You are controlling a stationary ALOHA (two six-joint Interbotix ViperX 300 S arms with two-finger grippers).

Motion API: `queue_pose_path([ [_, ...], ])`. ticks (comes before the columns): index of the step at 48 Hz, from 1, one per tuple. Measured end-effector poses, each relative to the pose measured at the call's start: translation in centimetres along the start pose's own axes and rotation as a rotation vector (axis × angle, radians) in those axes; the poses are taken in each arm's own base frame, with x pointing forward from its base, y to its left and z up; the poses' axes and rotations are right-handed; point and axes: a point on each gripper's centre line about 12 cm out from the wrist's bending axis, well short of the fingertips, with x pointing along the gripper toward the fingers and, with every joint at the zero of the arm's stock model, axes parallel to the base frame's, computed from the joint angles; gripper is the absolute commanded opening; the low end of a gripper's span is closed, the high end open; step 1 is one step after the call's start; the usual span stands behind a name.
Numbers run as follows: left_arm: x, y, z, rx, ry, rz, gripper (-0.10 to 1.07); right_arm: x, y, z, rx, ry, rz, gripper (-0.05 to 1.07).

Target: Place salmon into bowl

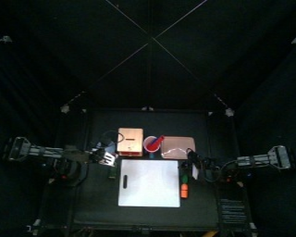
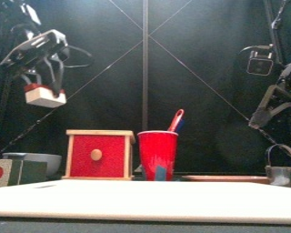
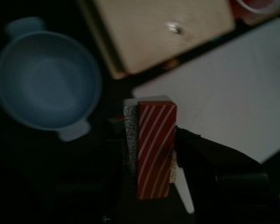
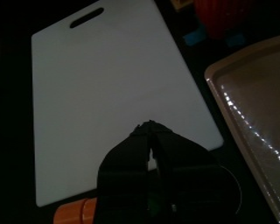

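One oblong salmon point(image 3: 154, 147), striped pinkish-red over white, sat clamped in left gripper point(image 3: 152, 166); round pale-blue bowl point(image 3: 43, 80) lay below; right gripper point(image 4: 150, 131) jaws together.

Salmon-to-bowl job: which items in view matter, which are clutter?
Job:
- red-and-white striped oblong salmon piece, held in the left gripper
- round pale blue-grey bowl

Clutter:
- white cutting board
- wooden box with red drawer
- red plastic cup
- pinkish tray
- right gripper, idle, shut
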Motion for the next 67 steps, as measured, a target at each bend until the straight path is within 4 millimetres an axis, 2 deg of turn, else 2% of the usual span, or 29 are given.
queue_pose_path([
  [3, 1.0, 1.6, 0.2, -0.029, -0.023, 0.012, 0.58, 0.0, -0.2, 0.2, 0.007, -0.006, -0.008, 0.03],
  [8, 2.4, 3.0, 0.5, -0.038, -0.065, -0.021, 0.58, 0.0, -0.4, 0.5, 0.016, -0.013, -0.017, 0.03],
  [16, 3.9, 3.8, 0.9, -0.062, -0.103, -0.079, 0.58, 0.0, -0.2, 0.9, 0.018, -0.012, -0.016, 0.03],
  [28, 5.6, 5.1, 0.5, -0.081, -0.062, -0.003, 0.6, 0.1, -0.2, 1.2, 0.024, -0.006, -0.019, 0.03],
  [34, 6.3, 5.2, 0.1, -0.091, -0.031, 0.022, 0.67, 0.1, -0.2, 1.2, 0.024, -0.004, -0.019, 0.03],
  [39, 6.7, 5.3, -0.1, -0.093, -0.012, 0.042, 0.79, 0.1, -0.3, 1.1, 0.025, 0.0, -0.02, 0.03],
  [48, 6.7, 4.8, 0.4, -0.092, -0.02, 0.031, 0.97, 0.1, -0.3, 1.0, 0.026, 0.007, -0.022, 0.03],
  [59, 6.0, 3.9, 1.4, -0.072, -0.06, -0.007, 0.98, 0.1, -0.3, 0.9, 0.027, 0.015, -0.021, 0.03],
  [64, 4.7, 2.9, 2.0, -0.022, -0.123, -0.082, 0.97, 0.1, -0.3, 0.9, 0.026, 0.016, -0.023, 0.03],
  [67, 3.4, 1.5, 2.1, 0.069, -0.184, -0.188, 0.97, 0.1, -0.2, 1.0, 0.025, 0.014, -0.02, 0.03],
])
